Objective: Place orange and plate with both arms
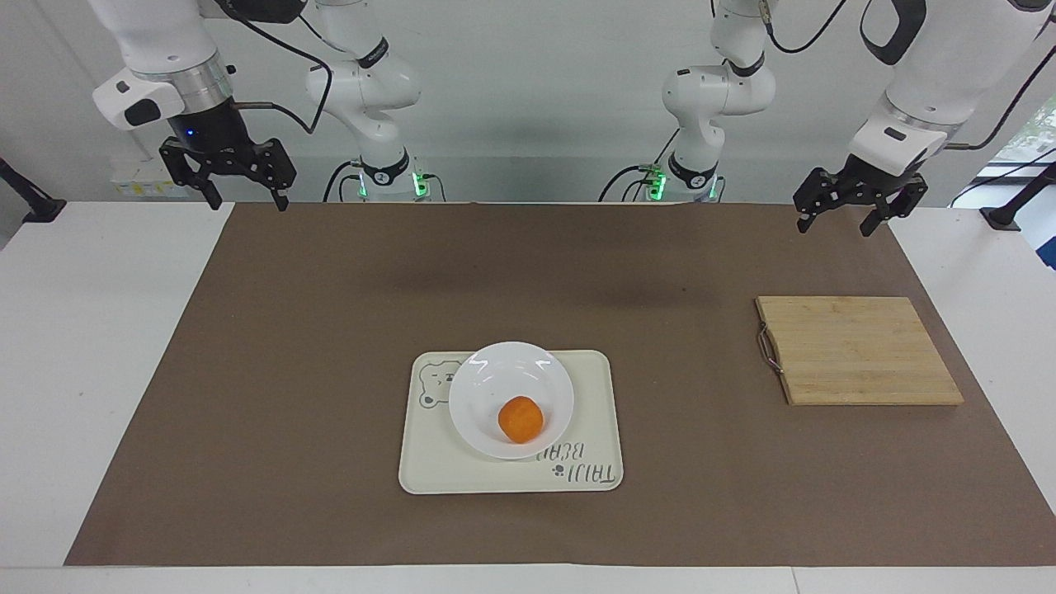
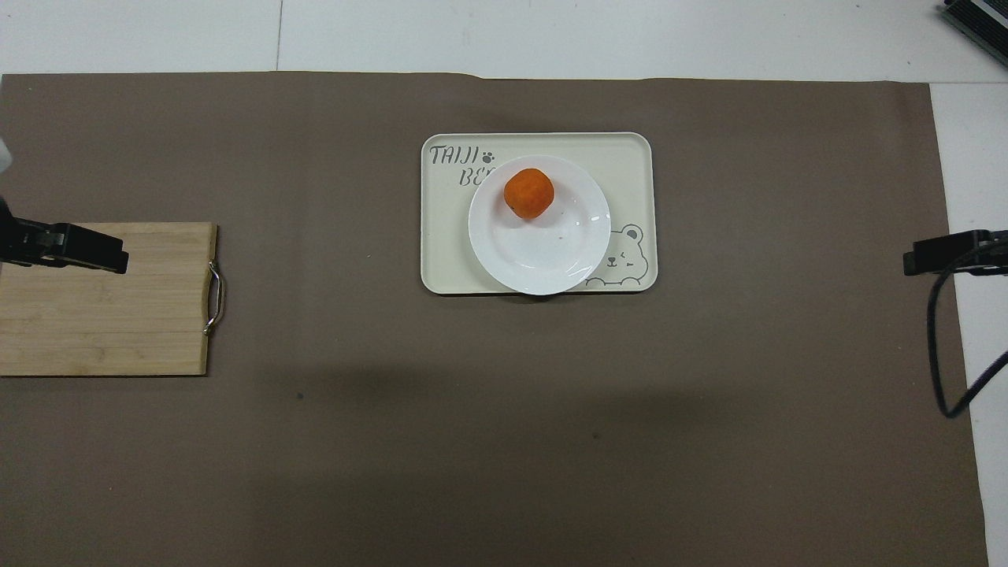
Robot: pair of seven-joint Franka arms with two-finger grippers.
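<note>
Facing view: both arms are hanging clear while the orange [image 1: 520,418] is sitting on the plate [image 1: 495,381], which is resting on the tray [image 1: 594,408].
Right gripper [image 1: 243,198] and left gripper [image 1: 836,225] are hovering with fingers apart and empty over the mat's [image 1: 330,330] opposite sides, apparently because the placing looks done. Overhead view: the orange [image 2: 528,193] is lying off-centre on the plate [image 2: 551,252], on the part farther from the robots; the cutting board [image 2: 102,315] is sitting well apart, toward the left arm's end.
</note>
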